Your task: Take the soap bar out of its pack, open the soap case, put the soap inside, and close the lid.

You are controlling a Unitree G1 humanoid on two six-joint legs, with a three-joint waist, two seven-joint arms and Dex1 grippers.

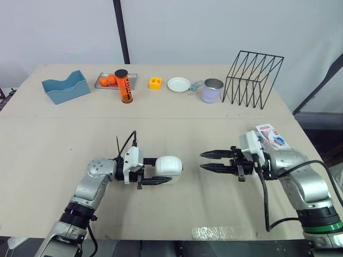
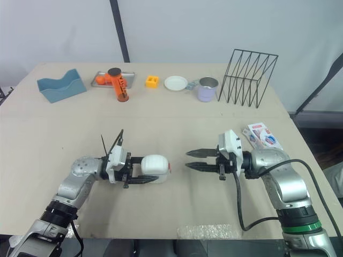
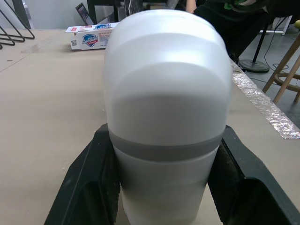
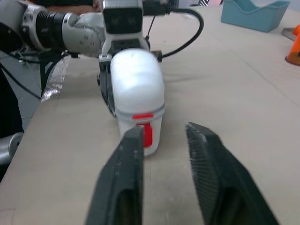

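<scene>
A: Left end effector [image 1: 159,172] is clamped on the white soap case [image 4: 137,93], one finger on either side, holding it low over the surface [image 1: 177,123].

B: And the case's red latch [image 4: 143,127] faces straight at the right end effector [image 1: 202,160]!

A: That one is only partly open, gripping nothing, fingers level and aimed at the case, with a clear gap between them.

B: The soap pack [image 1: 272,136] lies flat by the surface's right edge, just beside the right arm.
</scene>
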